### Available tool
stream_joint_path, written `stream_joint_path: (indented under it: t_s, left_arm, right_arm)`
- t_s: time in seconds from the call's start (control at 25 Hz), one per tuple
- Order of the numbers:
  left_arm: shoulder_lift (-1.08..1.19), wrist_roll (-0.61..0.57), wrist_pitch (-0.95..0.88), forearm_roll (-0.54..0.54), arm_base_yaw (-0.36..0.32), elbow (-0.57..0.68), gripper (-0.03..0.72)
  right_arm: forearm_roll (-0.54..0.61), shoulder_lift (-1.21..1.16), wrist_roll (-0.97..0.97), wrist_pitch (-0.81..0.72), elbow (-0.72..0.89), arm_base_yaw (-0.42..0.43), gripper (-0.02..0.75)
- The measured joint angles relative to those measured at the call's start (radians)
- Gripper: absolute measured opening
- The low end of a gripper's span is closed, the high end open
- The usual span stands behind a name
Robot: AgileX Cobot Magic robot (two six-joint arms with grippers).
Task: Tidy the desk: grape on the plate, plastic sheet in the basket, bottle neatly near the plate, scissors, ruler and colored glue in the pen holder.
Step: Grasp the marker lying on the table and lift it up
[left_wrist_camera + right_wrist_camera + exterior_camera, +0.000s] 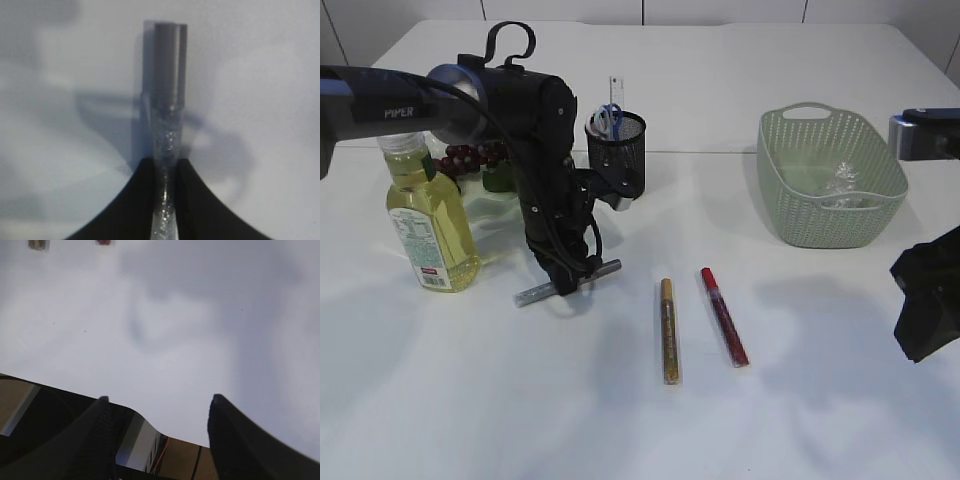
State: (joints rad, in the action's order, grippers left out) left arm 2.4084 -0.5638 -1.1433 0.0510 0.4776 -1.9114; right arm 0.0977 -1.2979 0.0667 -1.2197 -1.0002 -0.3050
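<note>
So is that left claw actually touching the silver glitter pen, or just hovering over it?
Touching. In the left wrist view, the left claw has both dark fingers pressed against the sides of the silver glitter pen, no gap showing either side.

**White table, pale panels behind**

And here's the white table (800, 400), smooth and matte, with soft shadows lying across it. A seam (710, 151) runs side to side through its far half. Beyond the far edge stand pale wall panels (720, 8).

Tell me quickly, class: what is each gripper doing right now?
Left gripper: shut on the silver glue pen, down at the table.
Right gripper: open, holding nothing.
</note>
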Motion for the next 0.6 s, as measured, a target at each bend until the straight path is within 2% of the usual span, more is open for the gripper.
stream_joint_path:
  t_s: [0.2,0.6]
  left_arm:
    - [0.0,0.013,0.0,0.034,0.0,0.0,0.069]
    - [-0.055,0.211,-0.001,0.04,0.019,0.0,0.069]
  right_arm:
    - [0.0,0.0,-0.002,0.0,0.0,0.0,0.475]
    - [0.0,0.0,-0.002,0.0,0.0,0.0,0.475]
